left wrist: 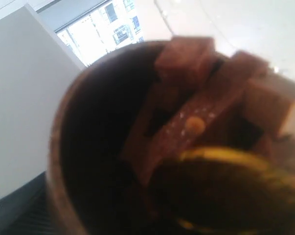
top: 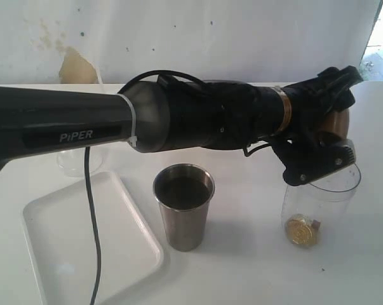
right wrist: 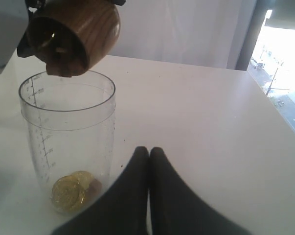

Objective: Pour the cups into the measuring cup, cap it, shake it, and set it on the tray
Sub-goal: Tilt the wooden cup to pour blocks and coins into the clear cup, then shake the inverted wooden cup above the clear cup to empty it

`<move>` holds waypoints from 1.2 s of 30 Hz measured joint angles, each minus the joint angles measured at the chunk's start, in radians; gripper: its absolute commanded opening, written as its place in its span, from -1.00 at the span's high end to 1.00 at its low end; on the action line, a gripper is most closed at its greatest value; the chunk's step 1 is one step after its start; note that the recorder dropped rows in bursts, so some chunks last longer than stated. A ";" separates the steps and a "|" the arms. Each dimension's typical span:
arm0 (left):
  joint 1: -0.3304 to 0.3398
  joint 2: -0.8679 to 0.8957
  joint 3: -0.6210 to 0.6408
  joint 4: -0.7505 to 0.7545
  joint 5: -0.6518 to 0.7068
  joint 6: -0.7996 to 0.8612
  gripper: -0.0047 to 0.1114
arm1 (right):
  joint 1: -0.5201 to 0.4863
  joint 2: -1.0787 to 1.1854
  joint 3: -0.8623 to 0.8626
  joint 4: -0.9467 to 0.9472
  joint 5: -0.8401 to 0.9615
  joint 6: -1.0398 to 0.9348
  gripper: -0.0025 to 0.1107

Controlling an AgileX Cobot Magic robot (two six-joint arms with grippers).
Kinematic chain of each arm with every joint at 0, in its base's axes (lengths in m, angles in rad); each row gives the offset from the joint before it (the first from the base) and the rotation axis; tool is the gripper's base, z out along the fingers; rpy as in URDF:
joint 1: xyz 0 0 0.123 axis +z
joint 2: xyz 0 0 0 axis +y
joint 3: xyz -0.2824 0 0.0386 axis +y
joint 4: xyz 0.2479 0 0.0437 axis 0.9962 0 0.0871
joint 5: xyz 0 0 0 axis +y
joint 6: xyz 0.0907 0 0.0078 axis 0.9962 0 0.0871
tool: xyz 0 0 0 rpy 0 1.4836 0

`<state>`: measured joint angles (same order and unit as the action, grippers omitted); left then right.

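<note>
My left gripper [top: 328, 121] reaches across to the right and is shut on the brown wooden cup [top: 337, 124], tipped mouth-down over the clear measuring cup [top: 321, 203]. In the left wrist view the wooden cup [left wrist: 88, 147] fills the frame, with brown blocks [left wrist: 186, 63] and a gold coin [left wrist: 225, 159] at its mouth. The right wrist view shows the tilted wooden cup [right wrist: 76, 34] just above the measuring cup [right wrist: 69, 132], where a gold coin [right wrist: 69, 191] lies at the bottom. My right gripper [right wrist: 148, 152] is shut and holds nothing, raised beside the measuring cup. The steel tumbler [top: 183, 213] stands upright mid-table. The white tray [top: 51, 216] lies at the front left.
A small clear dome lid [top: 77, 164] sits behind the tray, partly hidden by the left arm [top: 115, 121]. A black cable [top: 93, 222] hangs from that arm across the tray. The white table [right wrist: 211, 122] spreads out beyond the measuring cup to a wall.
</note>
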<state>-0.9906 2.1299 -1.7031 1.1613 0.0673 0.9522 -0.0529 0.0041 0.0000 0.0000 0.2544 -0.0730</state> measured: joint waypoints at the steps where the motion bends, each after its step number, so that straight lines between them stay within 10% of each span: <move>1: 0.000 0.000 0.000 0.002 0.000 0.000 0.92 | 0.000 0.000 0.000 0.000 0.000 0.000 0.96; 36: -0.006 0.000 -0.002 0.057 -0.052 0.050 0.92 | 0.000 0.000 0.000 0.000 0.000 0.000 0.96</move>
<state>-0.9962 2.1299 -1.7051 1.2181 0.0155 1.0018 -0.0529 0.0041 0.0000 0.0000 0.2544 -0.0730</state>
